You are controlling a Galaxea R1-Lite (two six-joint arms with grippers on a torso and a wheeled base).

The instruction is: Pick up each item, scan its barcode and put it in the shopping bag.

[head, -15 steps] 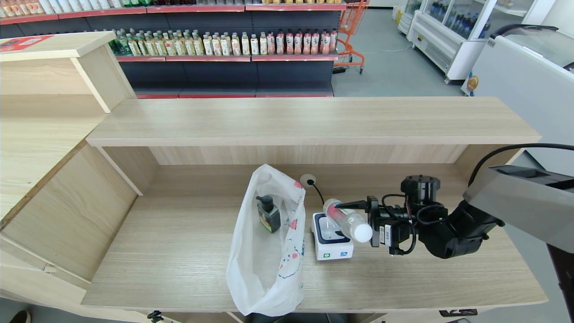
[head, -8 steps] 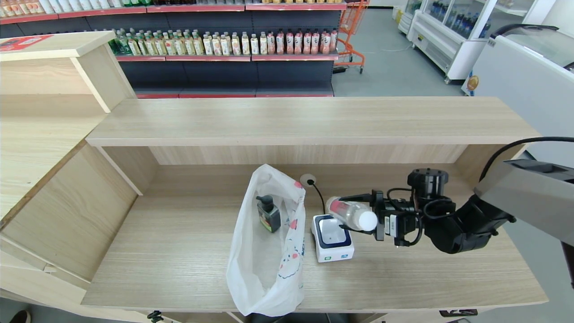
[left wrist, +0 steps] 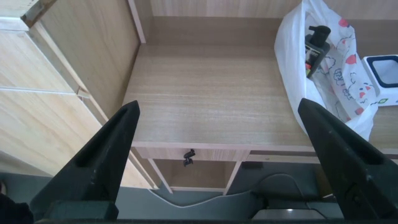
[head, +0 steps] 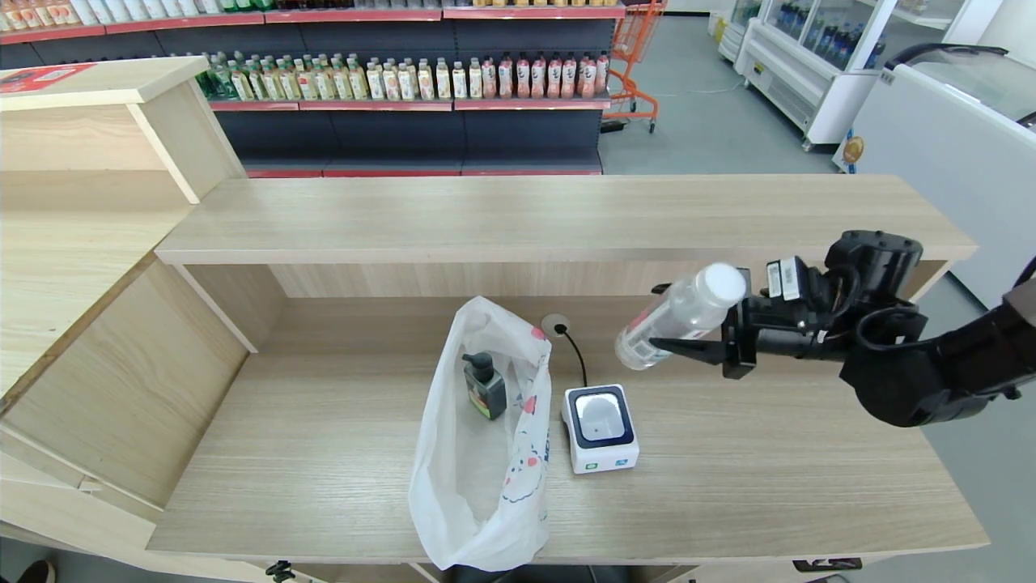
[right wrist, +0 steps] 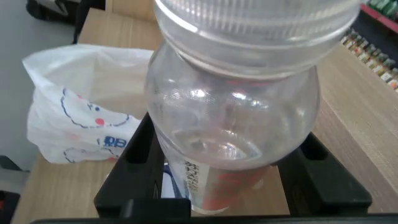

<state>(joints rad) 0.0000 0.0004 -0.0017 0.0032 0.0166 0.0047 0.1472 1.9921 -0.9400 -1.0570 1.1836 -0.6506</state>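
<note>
In the head view the right hand (head: pixel 657 316) is raised over the right part of the wooden surface (head: pixel 769 486), its two black fingers closed on a clear water bottle (head: pixel 688 308). The bottle has a white cap and a red label. It is tilted, with the cap up and to the right and the base down and to the left, and it is off the surface. It sits to the right of the barcode scanner (head: pixel 599 427) and farther away than it, well apart from it. The white scanner rests on the surface with its window facing up, and a black cable (head: pixel 576 356) runs from it to a round hole in the surface behind it. Just left of the scanner the white shopping bag (head: pixel 486 486) stands open, with a dark pump bottle (head: pixel 485 387) upright inside.

In the left wrist view the left hand (left wrist: pixel 217 162) is spread wide with nothing between its fingers, held off the near edge of the surface. The bag, with the pump bottle in it, and a corner of the scanner are beyond it to the right.

In the right wrist view the bottle is seen cap first, with one finger (right wrist: pixel 134 180) on each side of its body. The bag lies on the surface beyond it.
</note>
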